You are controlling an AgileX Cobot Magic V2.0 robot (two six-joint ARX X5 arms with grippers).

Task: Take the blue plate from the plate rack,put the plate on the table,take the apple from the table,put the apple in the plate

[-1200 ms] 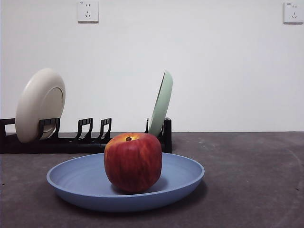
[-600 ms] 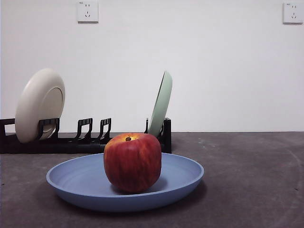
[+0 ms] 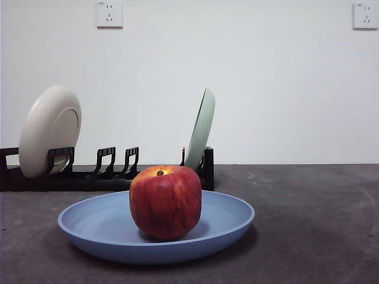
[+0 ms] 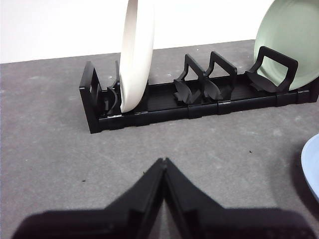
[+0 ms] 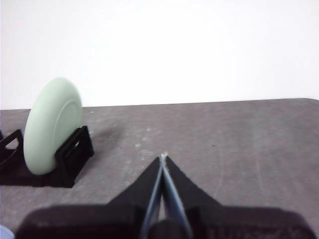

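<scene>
The apple (image 3: 165, 201) sits upright in the middle of the blue plate (image 3: 95, 228), stem up, its red skin going yellowish near the top. The plate lies flat on the dark grey bench (image 3: 314, 225), out in front of the plate rack (image 3: 106, 177) and apart from it; in my left wrist view only a sliver of the plate's rim (image 4: 311, 167) shows at the edge.

Behind it the black rack runs along the foot of the white wall (image 3: 284, 89). A cream-white plate (image 3: 50, 130) leans in a slot close to one end of the rack, and a pale green plate (image 3: 201, 130) stands nearly on edge at the other end, tilted a little. The prong pairs between them hold nothing.

My left tool (image 4: 163, 162) is up off the bench facing the rack, its two black jaws pressed together at the tips with nothing between them. My right tool (image 5: 163, 158) is likewise closed and empty, hanging over bare bench with the green plate (image 5: 52, 124) off to one side.

Two wall sockets (image 3: 109, 14) sit high on the wall.
</scene>
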